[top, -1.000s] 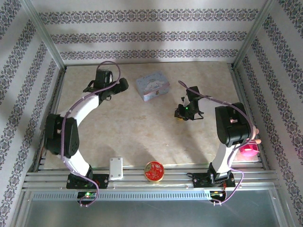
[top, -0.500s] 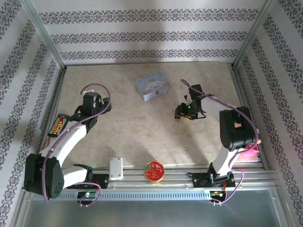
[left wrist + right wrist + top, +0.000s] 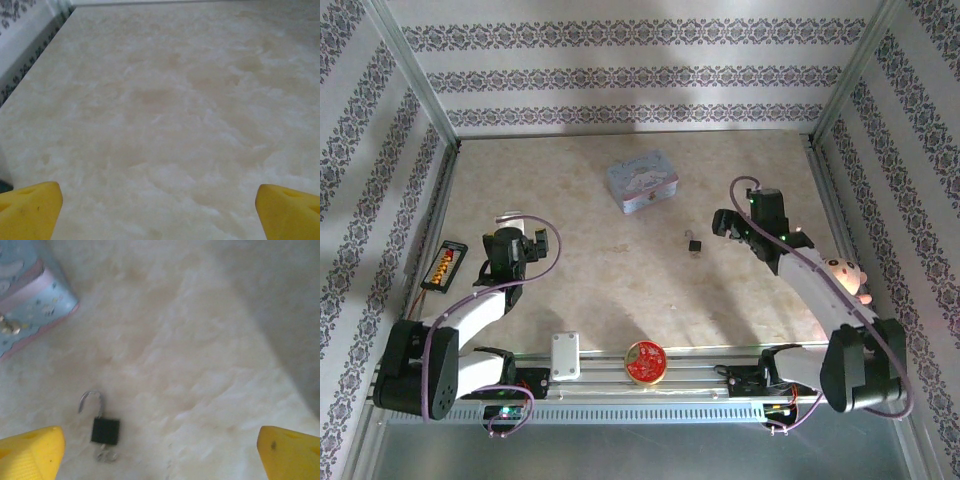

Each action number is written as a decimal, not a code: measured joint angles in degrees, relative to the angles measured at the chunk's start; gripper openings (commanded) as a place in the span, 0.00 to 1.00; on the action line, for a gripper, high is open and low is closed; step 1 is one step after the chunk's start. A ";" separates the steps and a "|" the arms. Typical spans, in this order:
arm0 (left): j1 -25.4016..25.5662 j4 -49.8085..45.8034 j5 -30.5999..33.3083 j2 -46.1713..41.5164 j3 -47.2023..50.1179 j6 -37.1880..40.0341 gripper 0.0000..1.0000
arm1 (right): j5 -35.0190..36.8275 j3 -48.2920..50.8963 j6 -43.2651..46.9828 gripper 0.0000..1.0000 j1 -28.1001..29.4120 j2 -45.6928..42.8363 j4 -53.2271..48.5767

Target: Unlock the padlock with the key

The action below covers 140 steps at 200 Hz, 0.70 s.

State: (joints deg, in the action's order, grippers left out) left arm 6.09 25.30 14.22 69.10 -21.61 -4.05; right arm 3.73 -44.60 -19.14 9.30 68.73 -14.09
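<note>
**A:** Where do we find the padlock [image 3: 105, 430]?

**B:** Flat on the marbled table [image 3: 210, 365], just ahead of our right gripper [image 3: 160, 455]. It has a dark square body and a thin steel loop, sprung free at one end. The silvery bit at its base is probably the key [image 3: 106, 456].

**A:** Which step?

**B:** We judge it unlocked. The right gripper and left gripper [image 3: 160, 212] both gape wide and empty. Next, we only verify.

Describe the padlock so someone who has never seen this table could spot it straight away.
On the beige marbled table, find the pale blue cartoon tin near the back. The padlock lies on bare tabletop nearer the arms and to the tin's right. It is tiny, with a dark square body and thin silver loop shackle, unlike the far larger tin.
</note>
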 measured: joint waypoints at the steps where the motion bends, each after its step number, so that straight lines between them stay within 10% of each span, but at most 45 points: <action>1: -0.07 0.26 -0.13 0.11 0.04 0.09 0.99 | 0.17 0.15 0.11 0.98 0.00 -0.13 0.22; 140: -6.73 24.98 -18.78 22.10 0.35 3.85 0.99 | 13.18 23.28 17.09 0.98 -0.46 4.02 49.90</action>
State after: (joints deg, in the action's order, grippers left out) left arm -0.64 50.28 -4.56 91.20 -21.26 -0.21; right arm 16.91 -21.32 -2.04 8.84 72.75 35.81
